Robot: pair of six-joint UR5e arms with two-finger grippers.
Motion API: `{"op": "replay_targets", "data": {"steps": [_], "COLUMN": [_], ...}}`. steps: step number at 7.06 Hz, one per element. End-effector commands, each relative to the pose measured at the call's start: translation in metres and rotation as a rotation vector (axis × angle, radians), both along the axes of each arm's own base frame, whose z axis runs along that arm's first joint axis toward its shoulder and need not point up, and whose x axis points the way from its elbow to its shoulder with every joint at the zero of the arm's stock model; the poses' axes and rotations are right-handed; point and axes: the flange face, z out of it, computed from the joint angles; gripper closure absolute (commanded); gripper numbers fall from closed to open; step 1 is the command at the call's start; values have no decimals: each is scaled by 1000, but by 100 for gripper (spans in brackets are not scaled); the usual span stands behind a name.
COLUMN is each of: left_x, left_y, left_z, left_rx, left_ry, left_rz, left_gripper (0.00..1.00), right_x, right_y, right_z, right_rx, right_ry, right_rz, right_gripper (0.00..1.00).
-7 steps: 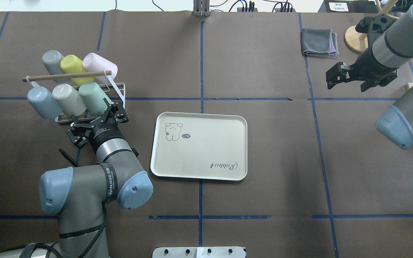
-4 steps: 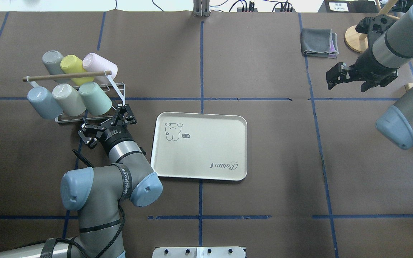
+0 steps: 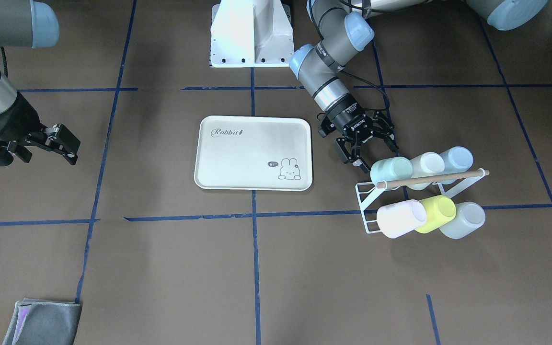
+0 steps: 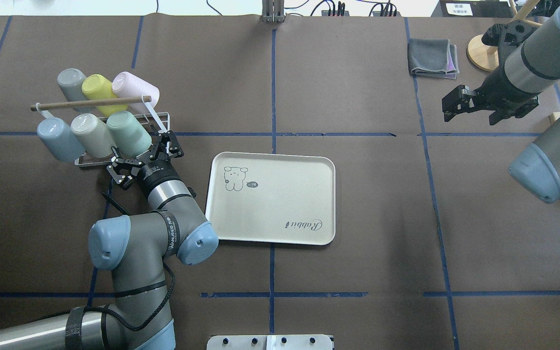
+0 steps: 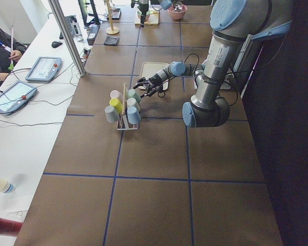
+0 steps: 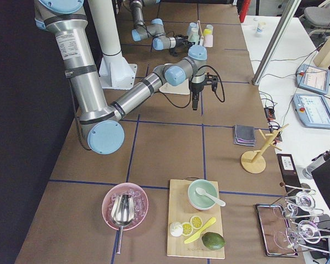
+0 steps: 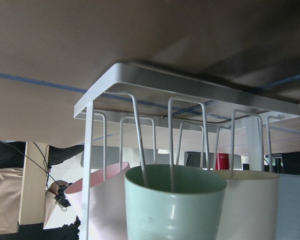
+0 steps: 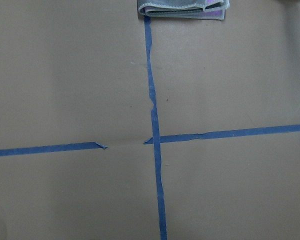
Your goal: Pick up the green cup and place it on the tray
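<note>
Upper left, the left gripper (image 4: 145,156) gapes open at the green cup (image 4: 128,132), not yet grasped; carrying it to the tray (image 4: 280,194) remains.

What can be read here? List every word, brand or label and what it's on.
"Rabbit": script on the tray.
"hi": speech bubble by the tray's bunny drawing.
"WANJEED": black band on the left arm.
"ROBOTIQ": black collar at that arm's wrist, faint.
White label beyond the table's far edge: too small to read.

Tray (image 4: 280,194): "Rabbit", "hi" bubble. Left arm (image 4: 169,241) band: "WANJEED".
</note>
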Motion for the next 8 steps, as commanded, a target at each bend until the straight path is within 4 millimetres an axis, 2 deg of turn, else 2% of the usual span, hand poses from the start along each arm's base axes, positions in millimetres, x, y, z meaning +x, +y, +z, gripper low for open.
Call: {"op": "replay_targets", "data": {"steps": [1, 4, 8], "left_x": [-4, 3, 3], "left_y": [-11, -14, -17], "left_z": [8, 22, 27], "left_rx": [-3, -7, -10], "left_ry": [-15, -25, -35], "left_rz": [-20, -22, -26], "left_gripper": [1, 1, 6], "right_x": [0, 0, 0], "right_y": [0, 0, 0], "right_z": [0, -1, -2], "right_rx": [0, 0, 2], "right_ry": [0, -1, -3], "right_rz": [0, 1, 2], "right_gripper": [0, 0, 0]}}
